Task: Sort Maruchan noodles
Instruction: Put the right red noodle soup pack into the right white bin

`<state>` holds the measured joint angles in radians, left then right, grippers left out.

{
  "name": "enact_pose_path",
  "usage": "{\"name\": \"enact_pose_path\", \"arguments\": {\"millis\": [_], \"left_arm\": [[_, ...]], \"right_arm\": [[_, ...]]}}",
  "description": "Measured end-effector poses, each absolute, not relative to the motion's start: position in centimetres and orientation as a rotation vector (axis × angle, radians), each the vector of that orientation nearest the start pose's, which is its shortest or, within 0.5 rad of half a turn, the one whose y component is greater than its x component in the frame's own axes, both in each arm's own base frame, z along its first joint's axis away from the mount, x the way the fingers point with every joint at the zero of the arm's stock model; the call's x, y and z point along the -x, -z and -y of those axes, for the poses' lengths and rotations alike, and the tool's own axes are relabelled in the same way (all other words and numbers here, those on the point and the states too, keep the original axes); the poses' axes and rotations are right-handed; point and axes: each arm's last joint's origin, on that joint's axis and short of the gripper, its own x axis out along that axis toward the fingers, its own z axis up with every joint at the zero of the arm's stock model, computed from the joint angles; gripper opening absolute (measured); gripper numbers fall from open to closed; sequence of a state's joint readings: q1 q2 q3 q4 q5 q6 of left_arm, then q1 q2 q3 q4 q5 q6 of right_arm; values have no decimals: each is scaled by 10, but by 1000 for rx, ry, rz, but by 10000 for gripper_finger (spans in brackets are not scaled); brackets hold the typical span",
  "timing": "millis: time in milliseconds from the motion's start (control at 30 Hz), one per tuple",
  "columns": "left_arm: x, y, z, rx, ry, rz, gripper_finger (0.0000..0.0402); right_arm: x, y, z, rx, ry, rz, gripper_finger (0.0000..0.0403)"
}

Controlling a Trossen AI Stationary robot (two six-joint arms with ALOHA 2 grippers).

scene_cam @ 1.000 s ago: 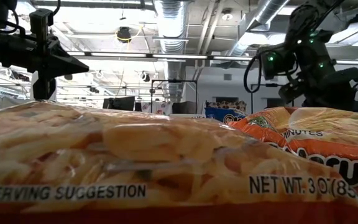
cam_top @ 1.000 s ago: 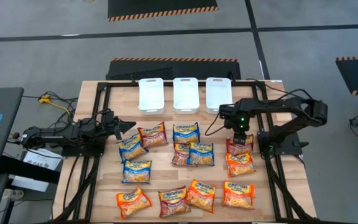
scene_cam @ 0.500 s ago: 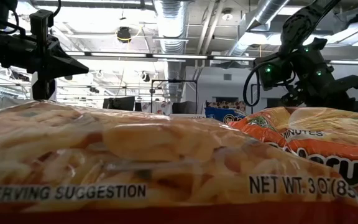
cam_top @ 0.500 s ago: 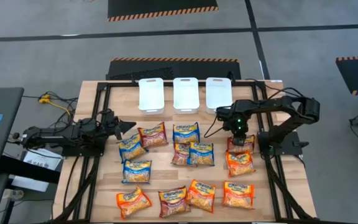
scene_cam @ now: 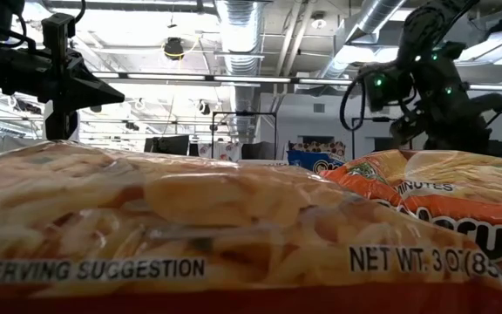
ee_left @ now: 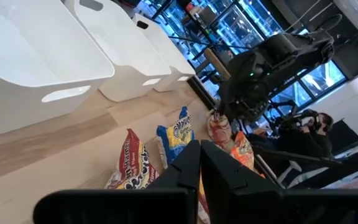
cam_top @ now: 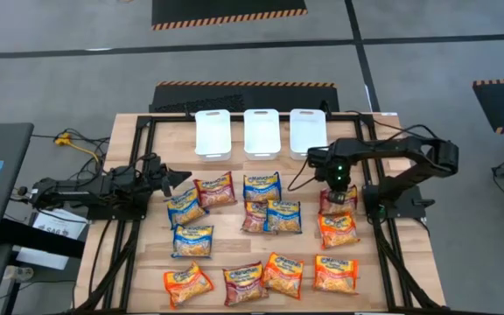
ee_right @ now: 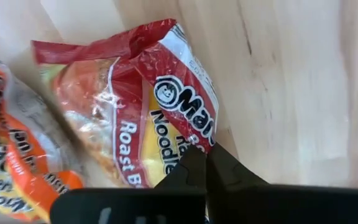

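Wooden worktop [cam_top: 147, 262] carries scattered noodle packets; the right claw [ee_right: 205, 163], pressed together, pinches the dark red packet's [ee_right: 135, 106] edge near the white bins [cam_top: 262, 131]. Lift slowly, confirming the thin plastic holds. Left claw [cam_top: 185, 175] waits pressed together.

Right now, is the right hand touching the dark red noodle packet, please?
Touching: in the right wrist view the right hand, fingers shut, pinches the dark red packet's edge.

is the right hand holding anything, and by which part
The right hand is shut on the dark red noodle packet, pinching its edge. The left hand is shut and holds nothing.
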<state>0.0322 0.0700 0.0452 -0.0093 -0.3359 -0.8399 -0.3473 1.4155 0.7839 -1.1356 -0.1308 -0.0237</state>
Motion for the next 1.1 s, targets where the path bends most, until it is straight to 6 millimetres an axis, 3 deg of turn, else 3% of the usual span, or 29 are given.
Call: {"name": "enact_pose_path", "arguments": {"millis": [400, 800, 1100], "left_arm": [[-98, -173, -13, 842, -360, 126, 1], [-98, -173, -13, 846, -360, 127, 1], [-98, -173, -13, 846, -360, 127, 1]], "right_arm": [[-177, -232, 59, -334, 261, -1541, 5], [-181, -285, 51, -240, 269, -1393, 5], [-190, -340, 69, -129, 368, -1169, 5]]}}
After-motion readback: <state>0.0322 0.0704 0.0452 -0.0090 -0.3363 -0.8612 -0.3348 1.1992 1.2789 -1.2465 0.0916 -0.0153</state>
